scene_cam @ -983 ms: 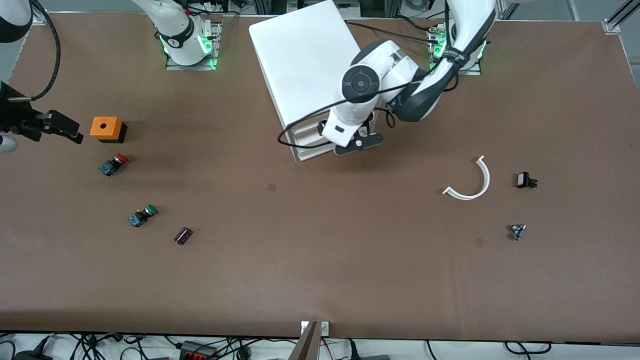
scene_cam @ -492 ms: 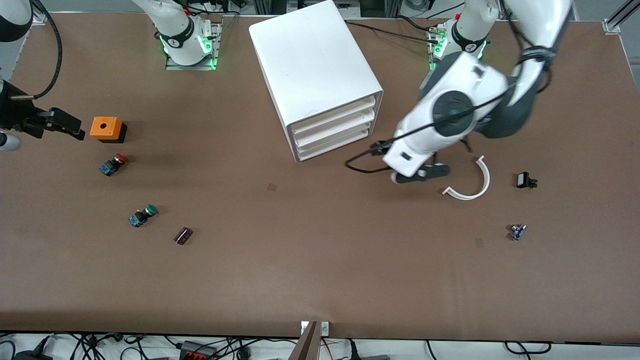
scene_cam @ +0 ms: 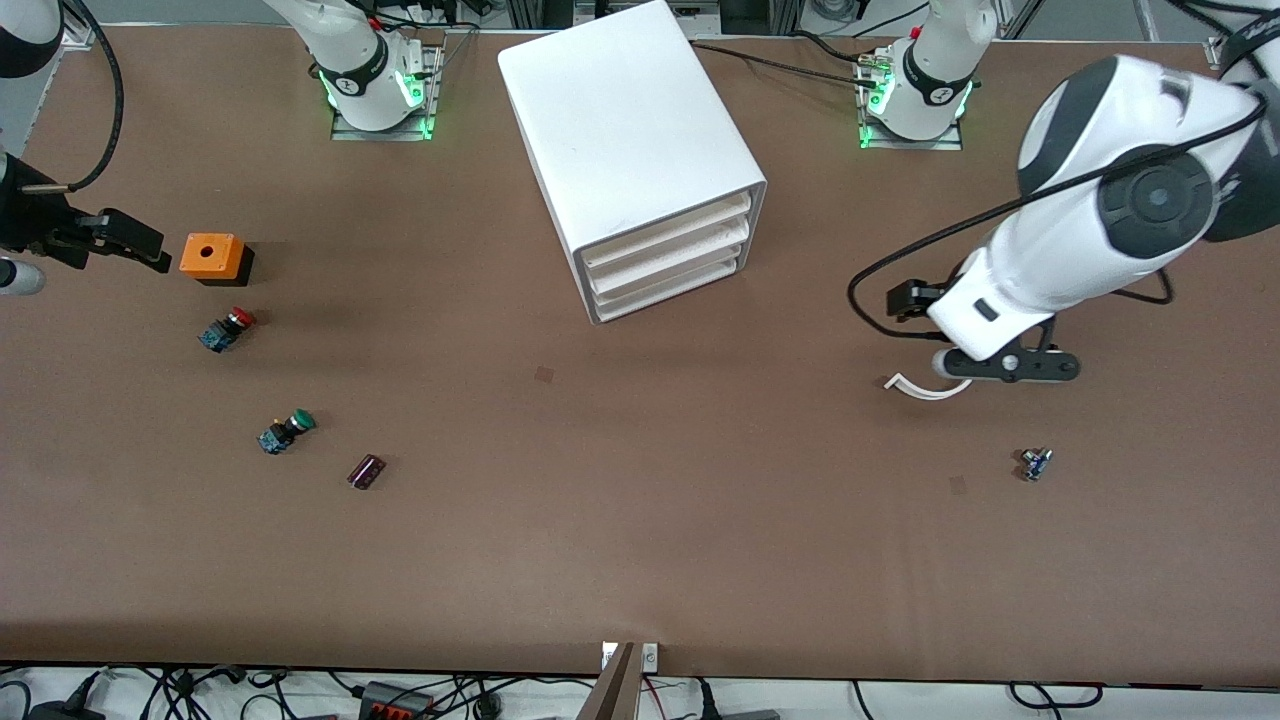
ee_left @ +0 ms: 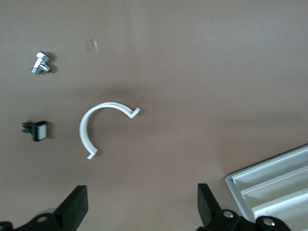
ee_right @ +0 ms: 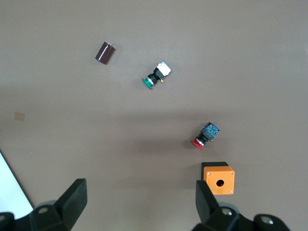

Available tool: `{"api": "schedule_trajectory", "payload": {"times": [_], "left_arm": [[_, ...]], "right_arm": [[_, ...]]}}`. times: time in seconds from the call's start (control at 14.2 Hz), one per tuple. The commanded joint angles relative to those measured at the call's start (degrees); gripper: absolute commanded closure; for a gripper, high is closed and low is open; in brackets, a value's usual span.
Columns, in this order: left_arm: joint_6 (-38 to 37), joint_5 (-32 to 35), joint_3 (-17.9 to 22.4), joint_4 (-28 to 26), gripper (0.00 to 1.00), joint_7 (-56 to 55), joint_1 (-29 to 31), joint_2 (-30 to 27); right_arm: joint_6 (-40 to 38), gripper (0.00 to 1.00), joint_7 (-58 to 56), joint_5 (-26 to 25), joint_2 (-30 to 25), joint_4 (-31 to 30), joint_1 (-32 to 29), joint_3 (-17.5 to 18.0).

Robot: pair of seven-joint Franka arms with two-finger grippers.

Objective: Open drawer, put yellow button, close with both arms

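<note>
The white cabinet [scene_cam: 630, 130] stands at the table's middle near the robots' bases. Its uppermost drawer [scene_cam: 665, 232] sits flush with the two lower ones, shut; part of the drawer fronts also shows in the left wrist view [ee_left: 274, 180]. The yellow button is not in view. My left gripper [scene_cam: 1010, 366] hangs open and empty over a white curved strip [scene_cam: 925, 388], toward the left arm's end; its jaws stand wide apart in the left wrist view [ee_left: 142, 211]. My right gripper [scene_cam: 130, 245] is open and empty beside an orange box [scene_cam: 212, 255], as the right wrist view [ee_right: 140, 204] shows.
A red-capped button [scene_cam: 228, 328], a green-capped button [scene_cam: 287, 430] and a dark maroon block [scene_cam: 366, 471] lie toward the right arm's end. A small bolt [scene_cam: 1035, 463] lies toward the left arm's end. A small black-and-white part [ee_left: 36, 130] lies by the curved strip [ee_left: 96, 127].
My left arm has swung from the cabinet's drawer fronts toward its own end of the table, and is now over the curved strip. My right gripper has barely moved.
</note>
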Motion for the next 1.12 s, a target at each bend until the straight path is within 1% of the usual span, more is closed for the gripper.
{"api": "schedule_trajectory", "payload": {"times": [0.0, 0.07, 0.21, 0.35, 0.42, 0.49, 0.56, 0.7, 0.84, 1.05], "left_arm": [[-0.2, -1.9, 6.2, -4.1, 0.0, 9.2, 0.1, -6.7], [-0.2, -3.3, 9.6, -5.5, 0.0, 13.3, -0.1, -8.5], [1.8, -6.5, 14.2, -10.7, 0.0, 18.3, -0.2, -13.6], [6.4, -6.6, 17.2, -17.3, 0.0, 21.2, -1.1, -19.2], [9.5, -6.6, 18.2, -19.3, 0.0, 22.2, -1.5, -21.1], [12.0, -6.6, 19.1, -19.8, 0.0, 21.9, -2.5, -21.8], [12.4, -6.6, 20.5, -19.8, 0.0, 21.8, -3.0, -21.8], [12.5, -6.6, 21.1, -19.6, 0.0, 21.7, -4.4, -22.2], [10.9, -6.6, 21.1, -19.4, 0.0, 21.4, -5.1, -22.7], [6.4, -6.9, 21.0, -16.3, 0.0, 21.7, -4.4, -20.5]], "right_arm": [[0.6, 0.0, -0.3, -0.8, -2.2, -2.3, -0.8, 0.8], [0.8, 0.0, -0.2, -0.8, -2.7, -3.2, -0.8, 0.8], [2.4, 0.0, -0.3, -0.8, -3.8, -5.2, -0.9, 0.8], [3.5, 0.0, -0.3, -0.8, -3.5, -5.1, -1.1, 0.8], [3.9, 0.0, -0.3, -0.7, -3.2, -4.7, -1.0, 0.8], [4.0, 0.0, -0.3, -0.7, -3.1, -4.4, -0.9, 0.8], [3.9, 0.0, -0.3, -0.7, -3.0, -3.9, -0.8, 0.8], [3.6, 0.0, -0.2, -0.3, -2.7, -3.2, -0.9, 0.8], [3.6, 0.0, 0.2, 0.0, -2.3, -3.2, -1.2, 0.8], [3.5, 0.0, 0.1, 0.1, -2.3, -3.2, -1.1, 0.8]]}}
